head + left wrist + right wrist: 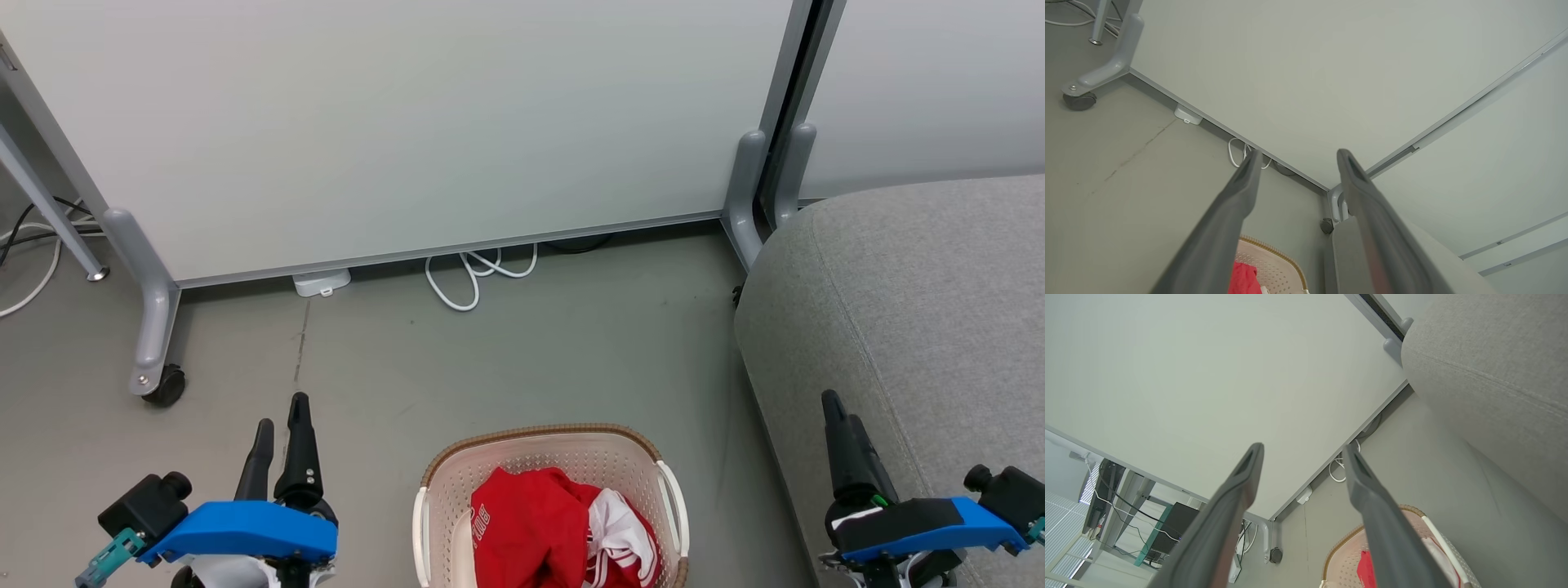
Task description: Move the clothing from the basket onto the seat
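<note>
The cream basket [457,482] with its brown rim stands on the floor at the bottom centre of the head view. Red clothing [531,531] with white stripes lies bunched inside it. The grey seat [922,302] fills the right side, close beside the basket. My left gripper [282,412] hangs open to the left of the basket, empty. My right gripper [841,408] is open over the seat's front edge, empty. In the left wrist view the gripper [1298,157] frames the basket [1278,261], a scrap of clothing [1245,277] and the seat [1347,253]. The right wrist view has the gripper [1302,451], basket [1343,563], clothing [1367,567] and seat [1494,367].
A pale wheeled partition [408,122] stands behind the basket, its castor foot [163,384] at the left. A white cable loop [473,273] and a small white box [322,282] lie under its lower edge. Bare grey floor [531,359] stretches between partition and basket.
</note>
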